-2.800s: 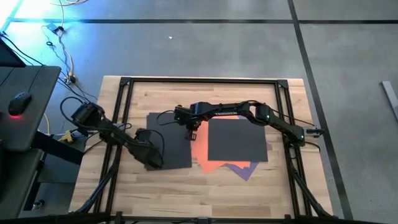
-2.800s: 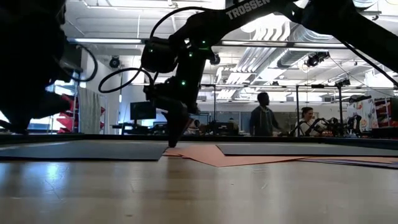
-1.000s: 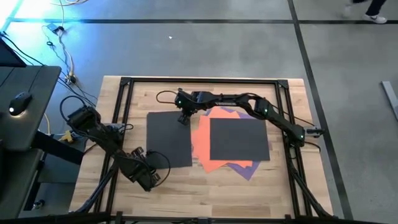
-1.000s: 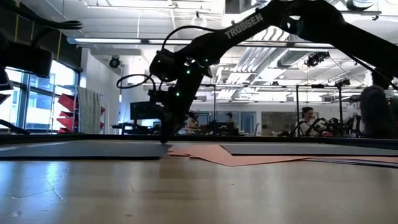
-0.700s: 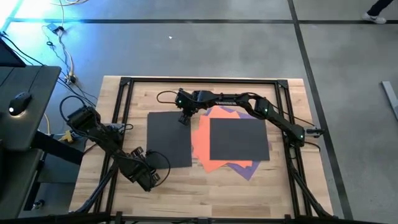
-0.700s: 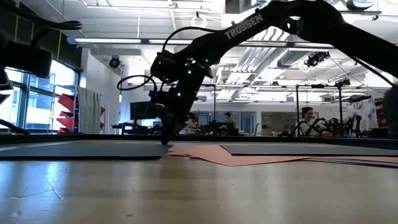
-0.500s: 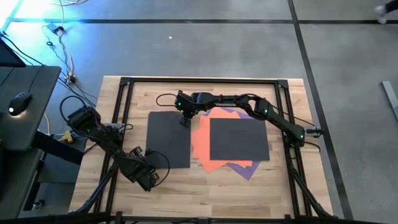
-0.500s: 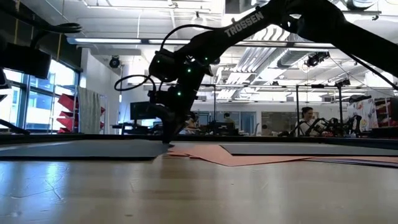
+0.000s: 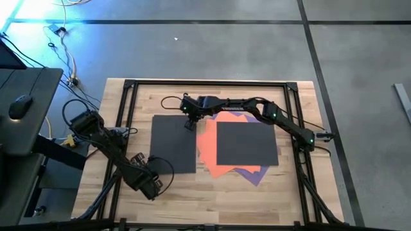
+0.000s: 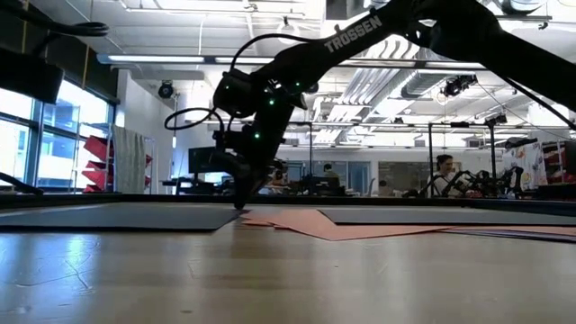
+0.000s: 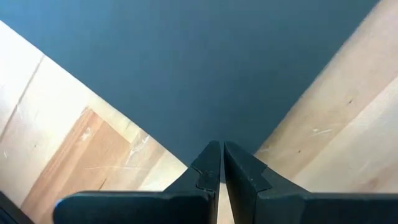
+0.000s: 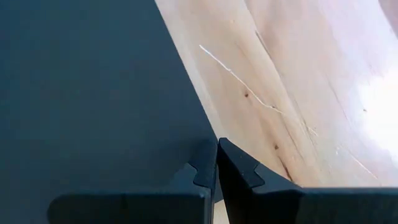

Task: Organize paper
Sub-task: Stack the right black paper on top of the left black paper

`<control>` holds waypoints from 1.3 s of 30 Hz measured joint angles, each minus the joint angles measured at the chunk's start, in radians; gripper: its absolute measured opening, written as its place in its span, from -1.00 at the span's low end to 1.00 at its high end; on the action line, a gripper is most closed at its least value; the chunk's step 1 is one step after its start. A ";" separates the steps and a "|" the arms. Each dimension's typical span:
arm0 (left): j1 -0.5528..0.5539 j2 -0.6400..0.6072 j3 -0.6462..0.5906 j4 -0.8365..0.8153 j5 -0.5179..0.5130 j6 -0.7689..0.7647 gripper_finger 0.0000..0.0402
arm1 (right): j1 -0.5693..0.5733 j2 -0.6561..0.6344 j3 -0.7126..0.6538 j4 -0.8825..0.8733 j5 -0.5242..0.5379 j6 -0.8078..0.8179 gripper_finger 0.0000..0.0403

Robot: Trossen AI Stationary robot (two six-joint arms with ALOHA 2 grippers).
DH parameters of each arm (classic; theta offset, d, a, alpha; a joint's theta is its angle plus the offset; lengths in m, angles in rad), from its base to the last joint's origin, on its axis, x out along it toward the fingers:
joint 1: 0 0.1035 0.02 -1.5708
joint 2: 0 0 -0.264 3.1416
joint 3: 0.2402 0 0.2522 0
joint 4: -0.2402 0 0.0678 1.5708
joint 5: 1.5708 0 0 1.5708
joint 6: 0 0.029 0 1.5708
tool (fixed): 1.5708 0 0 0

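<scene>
Left gripper [image 9: 156,186]: nearest the front edge of the table [image 9: 212,196], fingers pinched together on nothing, just off the near left corner of the lone dark sheet [image 9: 173,144].
Paper pile: to the right of that sheet, a second dark sheet [image 9: 247,144] on top of an orange sheet [image 9: 207,144], with a purple sheet [image 9: 249,174] peeking out underneath.
Right gripper [image 9: 191,124]: farther back, closed and empty, tip down at the far right corner of the lone dark sheet.
Room behind: a person [image 10: 442,175] seated far off.
</scene>
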 joint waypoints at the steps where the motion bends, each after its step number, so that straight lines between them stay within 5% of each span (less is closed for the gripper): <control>1: -0.001 0.000 0.000 -0.001 -0.006 0.000 -1.00 | 0.000 0.000 0.000 0.000 0.000 0.004 -1.00; 12: -0.007 -0.005 -0.080 -0.020 0.026 -0.086 -1.00 | 0.022 -0.002 0.000 -0.007 -0.012 0.008 -1.00; 39: -0.018 -0.011 -0.011 -0.113 0.029 -0.116 -1.00 | 0.051 -0.020 -0.002 0.048 -0.008 0.034 -1.00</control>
